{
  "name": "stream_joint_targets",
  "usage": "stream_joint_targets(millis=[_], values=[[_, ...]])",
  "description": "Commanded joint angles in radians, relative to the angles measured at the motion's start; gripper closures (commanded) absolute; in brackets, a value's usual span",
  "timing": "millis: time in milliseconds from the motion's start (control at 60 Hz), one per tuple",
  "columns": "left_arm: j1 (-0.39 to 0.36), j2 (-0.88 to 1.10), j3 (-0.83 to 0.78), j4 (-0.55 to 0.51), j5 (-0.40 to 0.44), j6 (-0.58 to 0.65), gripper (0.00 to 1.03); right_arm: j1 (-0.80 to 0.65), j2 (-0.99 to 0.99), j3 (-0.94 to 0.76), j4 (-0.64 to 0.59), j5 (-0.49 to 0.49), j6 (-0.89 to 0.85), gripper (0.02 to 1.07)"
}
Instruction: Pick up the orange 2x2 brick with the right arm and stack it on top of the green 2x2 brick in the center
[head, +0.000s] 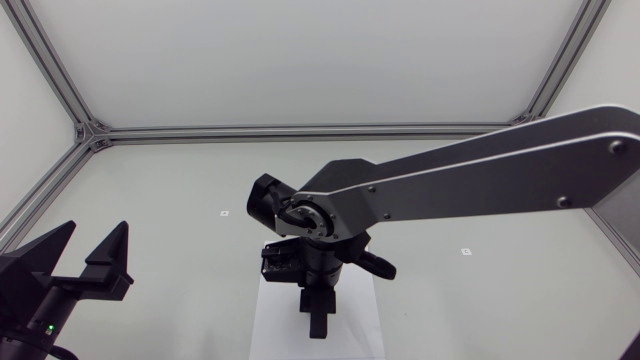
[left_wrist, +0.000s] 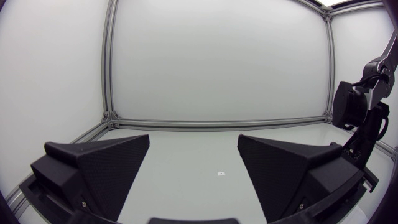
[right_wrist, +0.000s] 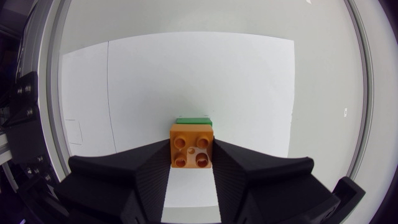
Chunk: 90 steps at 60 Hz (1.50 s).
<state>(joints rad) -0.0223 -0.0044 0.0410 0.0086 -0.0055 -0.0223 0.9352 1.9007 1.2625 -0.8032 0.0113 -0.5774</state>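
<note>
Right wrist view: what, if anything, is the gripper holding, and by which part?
The orange brick, pinched by two opposite side walls in the right gripper.

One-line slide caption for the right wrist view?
Right gripper shut on the orange brick, green brick just beyond it.

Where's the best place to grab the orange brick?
Pinch the orange brick by its two flat opposite sides, coming from above its studs, as the right pincer does: those sides are parallel, the top is knobbly.
</note>
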Motion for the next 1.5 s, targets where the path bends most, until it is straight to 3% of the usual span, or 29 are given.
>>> stream_joint_targets(millis=[0, 317, 700, 1483], values=[[0.002, -0.008, -0.041, -0.015, 0.004, 0.013, 0.04, 0.005, 0.029, 0.012, 0.004, -0.004, -0.01, 1.01], [0.002, -0.008, -0.041, -0.015, 0.004, 0.013, 0.04, -0.01, 0.08, 0.032, -0.031, -0.007, -0.012, 1.01], [0.002, -0.008, -0.041, -0.015, 0.004, 0.013, 0.04, -0.062, 0.084, 0.014, -0.064, -0.089, -0.019, 1.01], [0.002, -0.008, -0.041, -0.015, 0.004, 0.013, 0.04, -0.013, 0.13, 0.009, -0.048, 0.006, 0.044, 1.01]])
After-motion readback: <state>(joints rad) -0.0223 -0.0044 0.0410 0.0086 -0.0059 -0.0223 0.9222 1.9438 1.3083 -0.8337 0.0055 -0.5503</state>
